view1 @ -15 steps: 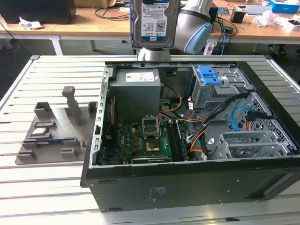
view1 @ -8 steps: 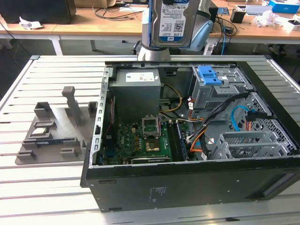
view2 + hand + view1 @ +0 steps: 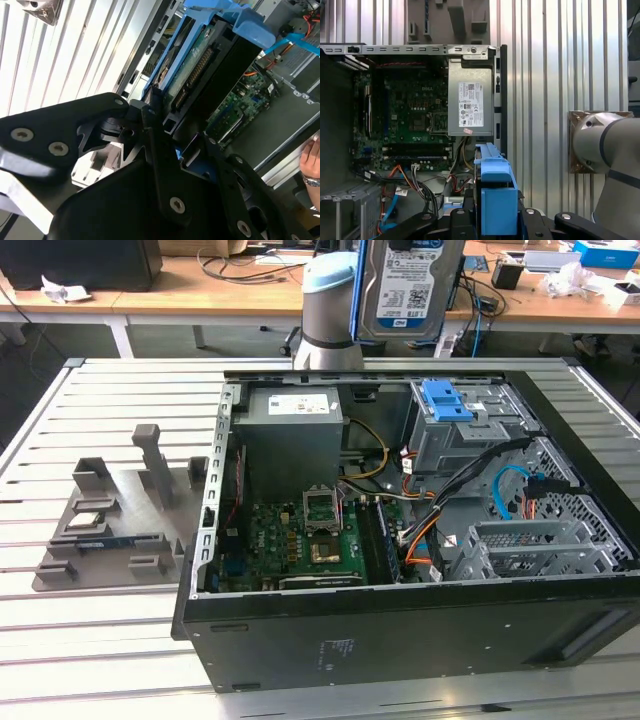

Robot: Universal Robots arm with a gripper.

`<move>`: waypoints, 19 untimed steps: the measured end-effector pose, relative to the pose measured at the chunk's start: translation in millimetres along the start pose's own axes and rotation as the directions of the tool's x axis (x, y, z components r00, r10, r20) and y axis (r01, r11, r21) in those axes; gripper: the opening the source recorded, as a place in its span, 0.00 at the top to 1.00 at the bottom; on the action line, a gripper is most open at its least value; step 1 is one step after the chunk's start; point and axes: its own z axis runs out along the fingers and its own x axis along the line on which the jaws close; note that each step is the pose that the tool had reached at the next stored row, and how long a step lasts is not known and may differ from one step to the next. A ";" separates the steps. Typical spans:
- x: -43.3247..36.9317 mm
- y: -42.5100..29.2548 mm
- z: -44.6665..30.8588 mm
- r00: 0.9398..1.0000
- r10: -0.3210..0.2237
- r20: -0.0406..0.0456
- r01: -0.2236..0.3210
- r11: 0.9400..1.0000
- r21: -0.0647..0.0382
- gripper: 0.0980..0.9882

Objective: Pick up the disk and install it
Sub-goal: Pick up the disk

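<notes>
End effector (image 3: 172,132), second wrist view: the black fingers (image 3: 150,125) are half closed on the edge of the disk (image 3: 200,65), which is gripped through its blue carrier (image 3: 240,20). The green circuit board (image 3: 192,60) and the connector row on the disk's underside are exposed. The slatted bench (image 3: 75,50) and an open computer case (image 3: 280,115) lie beyond the disk, and a person's hand (image 3: 311,152) is seen past the case's edge.

First wrist view: the end effector (image 3: 495,220) is seen clamped on the blue carrier (image 3: 495,195), with the disk held edge-on over the case interior. The power supply (image 3: 470,102) and the motherboard (image 3: 415,115) are seen beneath it.

Exterior view: the disk (image 3: 410,285) is held upright, well above the computer case (image 3: 400,640) and beside the arm (image 3: 328,310). Its label is turned to the camera. A blue latch (image 3: 445,400) marks the drive cage below.

Handling: the disk is judged rigid, dense and sensitive to shock. Its metal faces are likely slippery and its circuit board fragile. The carrier's plastic rails may flex a little, but they are judged the safest place for a grip.
</notes>
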 end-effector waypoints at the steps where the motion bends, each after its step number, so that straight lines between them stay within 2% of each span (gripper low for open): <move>1: -0.1 -6.8 -0.3 1.000 0.000 0.000 0.000 1.000 0.000 0.70; 3: -0.2 -15.1 -0.5 1.000 0.000 0.000 0.000 1.000 0.000 0.70; 4: -0.3 -22.5 -0.8 1.000 0.000 0.000 0.000 1.000 0.000 0.70; 8: -0.4 -36.1 -1.2 1.000 0.000 0.000 0.000 1.000 0.000 0.70; 9: -0.5 -42.5 -1.4 1.000 0.000 0.000 0.000 1.000 0.000 0.70; 13: -0.6 -56.8 -1.9 1.000 0.000 0.000 0.000 1.000 0.000 0.70; 14: -0.7 -63.0 -2.1 1.000 0.000 0.000 0.000 1.000 0.000 0.70; 19: -1.0 -84.1 -2.8 1.000 0.000 0.000 0.000 1.000 0.000 0.70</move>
